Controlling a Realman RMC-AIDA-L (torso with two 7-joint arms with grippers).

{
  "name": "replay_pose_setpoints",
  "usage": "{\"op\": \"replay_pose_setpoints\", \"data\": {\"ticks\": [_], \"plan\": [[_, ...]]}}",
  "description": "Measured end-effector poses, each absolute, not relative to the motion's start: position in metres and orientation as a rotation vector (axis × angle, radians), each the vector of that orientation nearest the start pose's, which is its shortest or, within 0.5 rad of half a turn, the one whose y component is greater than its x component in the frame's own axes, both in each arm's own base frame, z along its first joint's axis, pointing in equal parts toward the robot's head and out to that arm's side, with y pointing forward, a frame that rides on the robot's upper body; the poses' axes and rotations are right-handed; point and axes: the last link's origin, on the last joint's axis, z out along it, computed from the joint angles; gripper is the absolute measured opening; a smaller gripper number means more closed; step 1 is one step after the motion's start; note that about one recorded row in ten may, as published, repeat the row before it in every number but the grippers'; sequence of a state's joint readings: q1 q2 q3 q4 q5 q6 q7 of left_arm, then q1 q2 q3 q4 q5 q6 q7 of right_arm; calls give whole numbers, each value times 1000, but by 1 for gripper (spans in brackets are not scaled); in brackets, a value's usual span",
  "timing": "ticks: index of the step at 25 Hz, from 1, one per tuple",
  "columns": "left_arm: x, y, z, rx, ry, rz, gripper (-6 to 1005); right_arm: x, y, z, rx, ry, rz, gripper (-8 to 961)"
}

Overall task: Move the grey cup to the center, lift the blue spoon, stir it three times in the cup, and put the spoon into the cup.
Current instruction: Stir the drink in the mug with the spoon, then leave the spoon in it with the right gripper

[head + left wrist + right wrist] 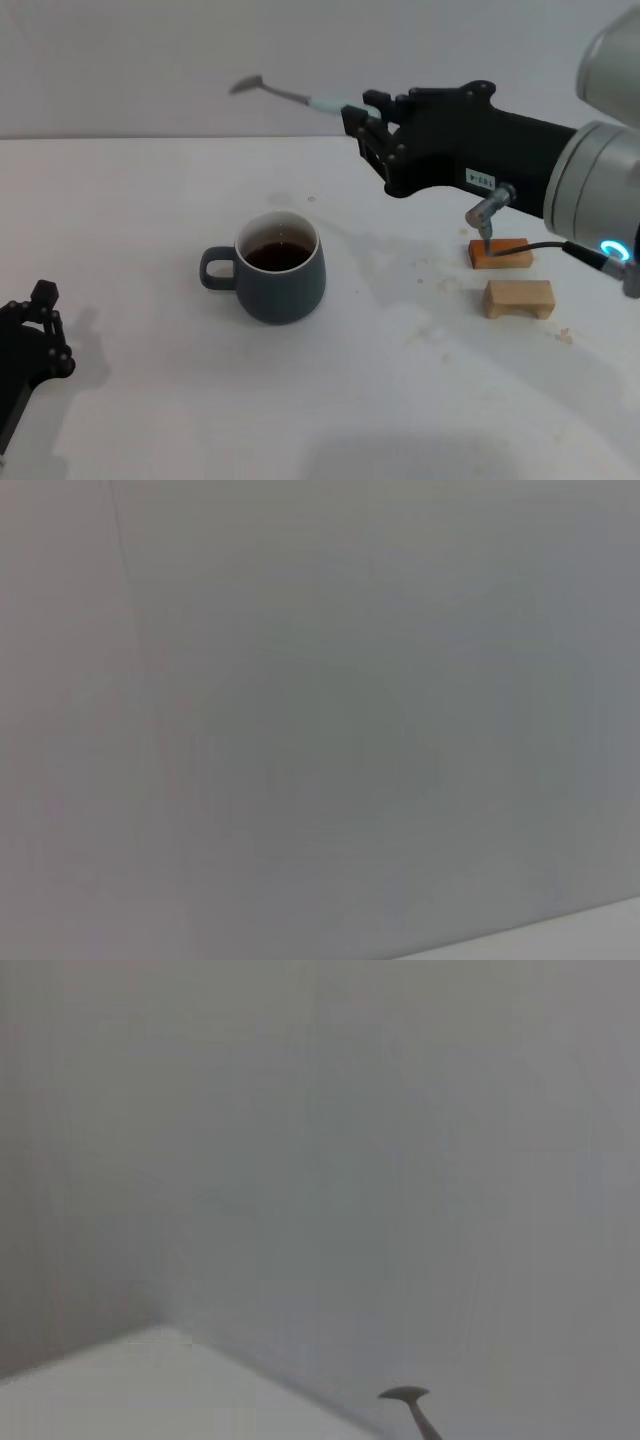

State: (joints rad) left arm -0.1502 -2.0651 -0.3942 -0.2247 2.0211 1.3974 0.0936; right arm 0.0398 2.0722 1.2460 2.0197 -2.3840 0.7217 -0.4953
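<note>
The grey cup (277,268) stands upright near the middle of the white table (150,200), handle to the left, with dark liquid inside. My right gripper (362,122) is shut on the blue spoon (300,98) and holds it in the air above and behind the cup. The spoon's pale blue handle is at the fingers and its metal bowl points left. The spoon's bowl (405,1395) also shows in the right wrist view. My left gripper (40,320) rests low at the table's front left. The left wrist view shows only a blank wall.
Two wooden blocks lie to the right of the cup: an orange-brown one (500,253) and a paler one (519,298) in front of it. A cable from the right arm hangs over the orange block.
</note>
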Motion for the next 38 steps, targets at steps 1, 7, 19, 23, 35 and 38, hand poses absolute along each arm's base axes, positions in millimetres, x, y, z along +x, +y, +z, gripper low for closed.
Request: {"op": "replay_pose_setpoints", "data": {"ticks": [1, 7, 19, 23, 35, 38], "plan": [[-361, 217, -31, -1656, -399, -543, -1, 68, 283, 12, -2362, 463, 537, 165], [-360, 216, -29, -1645, -391, -552, -1, 61, 290, 12, -2472, 509, 381, 166], [-362, 210, -28, -1639, -394, -546, -1, 55, 301, 18, -2509, 552, 137, 168], [-362, 209, -27, -1635, -392, -548, -1, 59, 299, 16, -2526, 582, 73, 169], [-362, 209, -27, -1634, -390, -550, -1, 70, 299, 6, -2531, 621, 24, 171], [-362, 209, -27, -1634, -389, -550, -1, 76, 305, 0, -2528, 643, 9, 172]]}}
